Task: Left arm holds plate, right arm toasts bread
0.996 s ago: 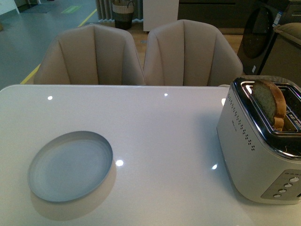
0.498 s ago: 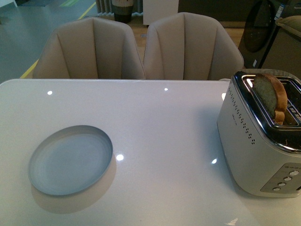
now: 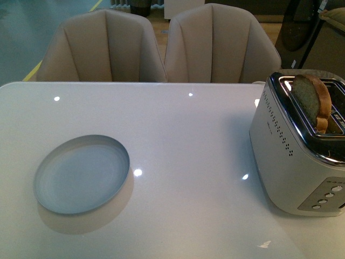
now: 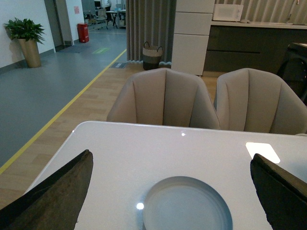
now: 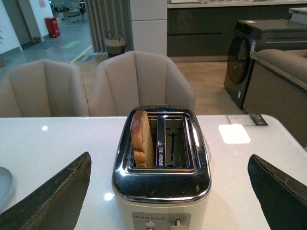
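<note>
A round pale plate (image 3: 82, 174) sits flat on the white table (image 3: 183, 135), over on the robot's left side. Nothing is on it. Far over on the right side stands a silver toaster (image 3: 299, 162). A slice of bread (image 3: 312, 102) stands up in one of its slots, with its round top poking out. The slot next to it has no bread in it.

In the front view no arm shows at all.

In the left wrist view, the left gripper (image 4: 172, 191) hangs above the table, facing forward over the plate (image 4: 187, 203). Its two dark fingers (image 4: 57, 191) are spread wide, one on each side of the plate, and they hold nothing. They do not touch the plate.

In the right wrist view, the right gripper (image 5: 168, 191) faces the toaster (image 5: 162, 163) from the button side. Its dark fingers (image 5: 55, 194) are also spread wide, one on each side of the toaster, holding nothing. The bread (image 5: 142, 139) stands in the slot nearer the plate.

Two soft beige chairs (image 3: 161, 48) stand behind the table.
</note>
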